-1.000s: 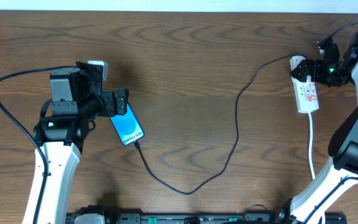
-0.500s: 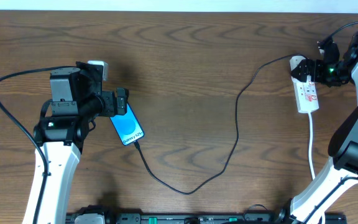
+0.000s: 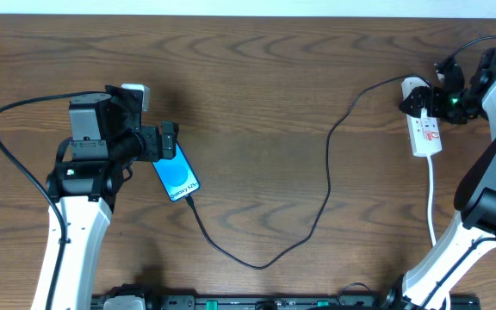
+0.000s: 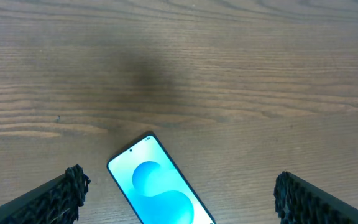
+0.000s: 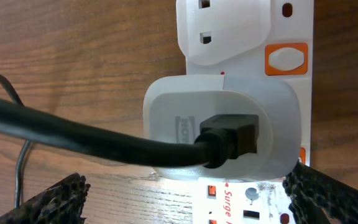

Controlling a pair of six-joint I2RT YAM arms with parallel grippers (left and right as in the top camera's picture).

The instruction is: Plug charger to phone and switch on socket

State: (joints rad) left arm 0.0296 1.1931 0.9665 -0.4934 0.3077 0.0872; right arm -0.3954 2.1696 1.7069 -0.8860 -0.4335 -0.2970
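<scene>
The phone (image 3: 177, 178) lies screen up on the table at the left, and its top end shows in the left wrist view (image 4: 160, 186). The black charger cable (image 3: 261, 264) runs from the phone's lower end in a loop to a white adapter (image 5: 222, 134) plugged into the socket strip (image 3: 425, 131). My left gripper (image 3: 169, 142) is open and empty, its fingers wide on either side of the phone's top end (image 4: 179, 199). My right gripper (image 3: 431, 96) is open over the adapter end of the strip (image 5: 188, 199). An orange switch (image 5: 286, 59) sits beside the neighbouring outlet.
The strip's thick white cord (image 3: 431, 202) runs toward the front right, by the right arm's base. The left arm's black cable (image 3: 11, 159) loops at the far left. Bare wood table lies between the two arms.
My right gripper has come down slightly over the strip's adapter end. The left arm, phone and cable have not moved.
</scene>
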